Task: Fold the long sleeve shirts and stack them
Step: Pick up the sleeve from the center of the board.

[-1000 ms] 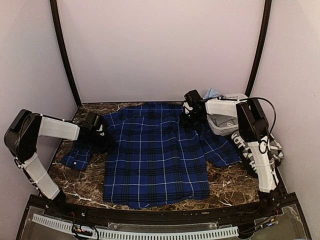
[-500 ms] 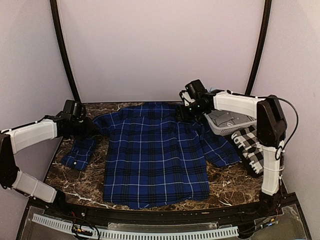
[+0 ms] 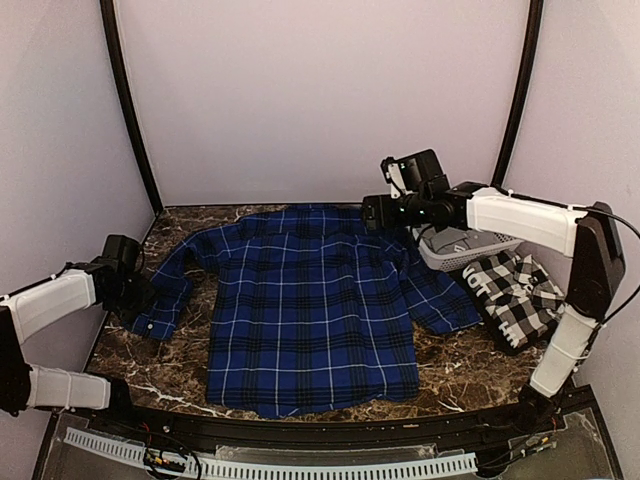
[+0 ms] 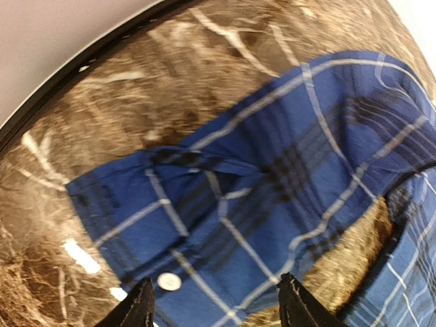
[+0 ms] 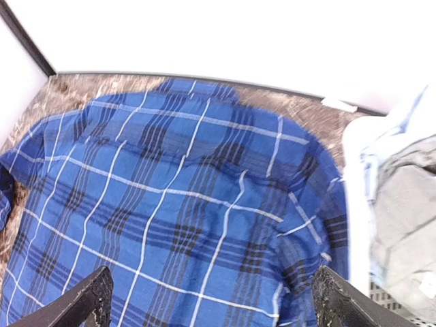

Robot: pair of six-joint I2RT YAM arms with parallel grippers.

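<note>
Blue shirt [image 3: 310, 310] flat on bench [image 3: 460, 375]; check shirt [image 3: 515, 290] just R of it. L end effector [image 4: 216, 310] part-open over its cuff [image 4: 136, 231], R end effector [image 5: 218, 303] wide above collar [image 5: 197, 88], both empty. Best: pinch cuff deep, fold sleeve inward.

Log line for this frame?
blue shirt spread flat | checked shirt bunched at right | left gripper open over cuff | right gripper open, empty

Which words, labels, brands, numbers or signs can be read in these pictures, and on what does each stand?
No whole word can be read.
The royal blue plaid cloth shirt shows only its pattern and a plain white cuff button.
The black-and-white check cloth shirt shows partly legible white lettering; the pale grey plastic basket shows no legible print.
</note>
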